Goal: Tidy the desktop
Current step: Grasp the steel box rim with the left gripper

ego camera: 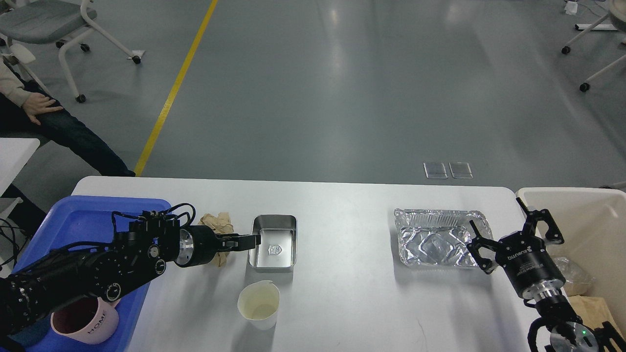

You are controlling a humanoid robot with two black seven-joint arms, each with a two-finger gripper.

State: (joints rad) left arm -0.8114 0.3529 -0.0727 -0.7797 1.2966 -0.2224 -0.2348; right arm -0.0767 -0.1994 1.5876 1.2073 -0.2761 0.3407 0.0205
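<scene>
While my left arm reaches in from the left over the blue tray (88,215), its fingers (244,241) lie close together at the left rim of the steel box (273,243), one of them over the rim. I cannot tell if they really pinch this rim. The box stands open on the white tabletop (342,293), left of the middle, and the tabletop itself fills the lower part of the view, from the tray on its left edge to the beige bin (587,215) beside its right edge. A crumpled brown paper (217,222) lies just behind my left wrist, between the tray and the box. Near the front edge, in front of the box, stands a white paper cup (259,303), open upward. A pink mug (88,320) with the word HOME sits in the tray, partly under my arm. On the right half of the tabletop rests a foil container (435,237). My right fingers (508,232) are spread wide and hold nothing; one of them overlaps the container's right end, the others stand over the bin.
</scene>
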